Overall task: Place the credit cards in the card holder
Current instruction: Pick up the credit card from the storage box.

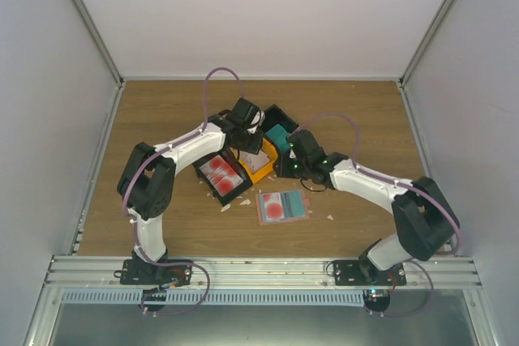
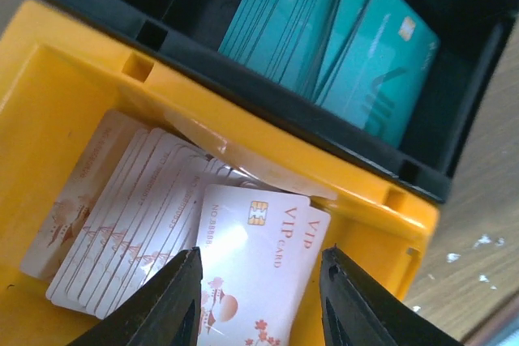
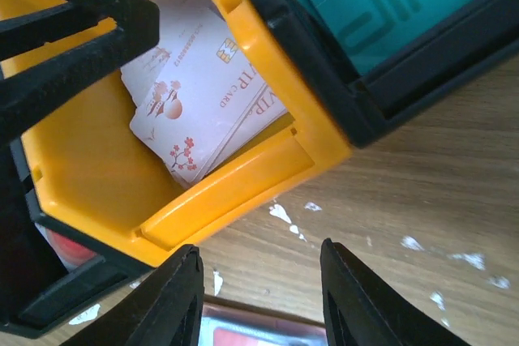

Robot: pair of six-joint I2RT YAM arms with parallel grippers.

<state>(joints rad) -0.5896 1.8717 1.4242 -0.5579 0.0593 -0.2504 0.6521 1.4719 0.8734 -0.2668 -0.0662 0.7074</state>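
Surface carries the orange bin. The card holder lies open just beside it, with a red-blobbed card showing in it.

Step, as I judge it: picking a pale card from that bin. Left gripper straddles the card with jaws apart; I cannot tell if they touch it. Right gripper hovers parted and empty.

Next: close, then lift one card alone. Holder pockets too small to read.
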